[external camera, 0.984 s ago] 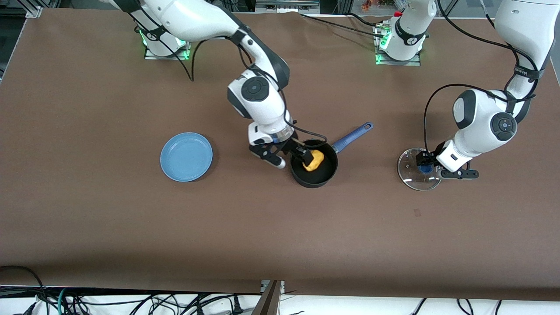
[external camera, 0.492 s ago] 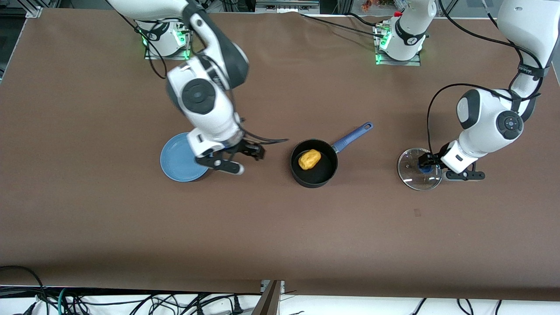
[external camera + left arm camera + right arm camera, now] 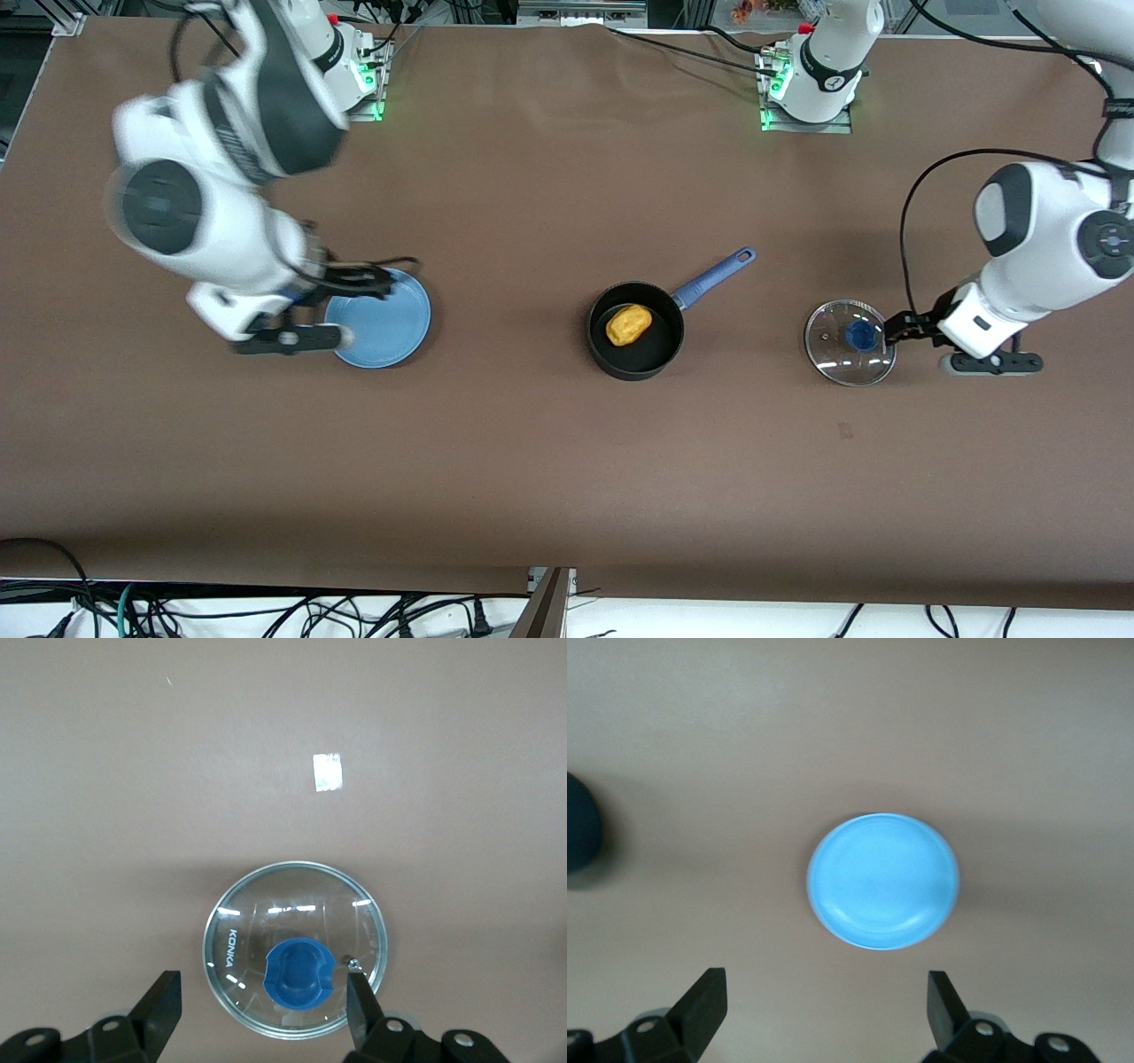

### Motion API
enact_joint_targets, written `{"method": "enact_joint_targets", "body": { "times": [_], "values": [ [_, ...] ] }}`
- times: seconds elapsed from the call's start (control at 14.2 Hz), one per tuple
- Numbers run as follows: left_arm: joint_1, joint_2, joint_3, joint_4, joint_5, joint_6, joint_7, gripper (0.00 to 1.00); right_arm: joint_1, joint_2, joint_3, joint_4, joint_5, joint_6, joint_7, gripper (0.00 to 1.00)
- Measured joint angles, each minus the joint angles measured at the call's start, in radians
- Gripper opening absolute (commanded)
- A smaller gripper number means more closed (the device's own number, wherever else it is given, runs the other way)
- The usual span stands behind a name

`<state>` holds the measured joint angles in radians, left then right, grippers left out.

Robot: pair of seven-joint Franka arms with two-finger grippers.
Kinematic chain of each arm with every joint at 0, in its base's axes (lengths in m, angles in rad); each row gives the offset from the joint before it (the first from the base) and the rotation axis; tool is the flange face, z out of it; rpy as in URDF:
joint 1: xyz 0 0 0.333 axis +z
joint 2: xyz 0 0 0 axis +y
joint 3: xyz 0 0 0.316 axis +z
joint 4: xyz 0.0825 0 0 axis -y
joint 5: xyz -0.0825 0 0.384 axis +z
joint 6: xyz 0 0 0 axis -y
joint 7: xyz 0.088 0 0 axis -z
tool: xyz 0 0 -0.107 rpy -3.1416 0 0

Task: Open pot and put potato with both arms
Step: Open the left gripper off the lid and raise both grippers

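Observation:
The black pot (image 3: pixel 657 354) stands uncovered mid-table, its blue handle (image 3: pixel 713 275) pointing toward the robots' bases. The yellow-orange potato (image 3: pixel 628 324) lies inside it. The glass lid (image 3: pixel 833 354) with its blue knob (image 3: pixel 859 334) lies flat on the table toward the left arm's end. My left gripper (image 3: pixel 917 347) hangs open just off the lid's edge; in the left wrist view the lid (image 3: pixel 257 921) and knob (image 3: pixel 299 973) sit between its spread fingers (image 3: pixel 164 1010), untouched. My right gripper (image 3: pixel 365 310) is open and empty over the light-blue plate.
The light-blue plate (image 3: pixel 390 332) lies toward the right arm's end of the table and fills the middle of the right wrist view (image 3: pixel 883 880), where the pot's rim (image 3: pixel 580 833) shows at the frame's edge. Brown table surface (image 3: pixel 532 461) spreads around everything.
My right gripper let the potato go in the pot and swung away to over the plate. My left gripper opened off the lid's knob and drew back from it.

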<state>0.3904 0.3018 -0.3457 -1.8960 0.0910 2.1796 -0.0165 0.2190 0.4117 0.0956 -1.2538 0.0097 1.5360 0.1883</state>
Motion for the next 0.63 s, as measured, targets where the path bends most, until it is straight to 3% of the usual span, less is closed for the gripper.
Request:
{"method": "enact_joint_targets", "body": {
  "times": [0.63],
  "values": [
    [-0.016, 0.0, -0.026, 0.187, 0.0, -0.183, 0.0, 0.84, -0.157, -0.22, -0.011, -0.074, -0.033, -0.04, -0.076, 1.0]
  ]
}}
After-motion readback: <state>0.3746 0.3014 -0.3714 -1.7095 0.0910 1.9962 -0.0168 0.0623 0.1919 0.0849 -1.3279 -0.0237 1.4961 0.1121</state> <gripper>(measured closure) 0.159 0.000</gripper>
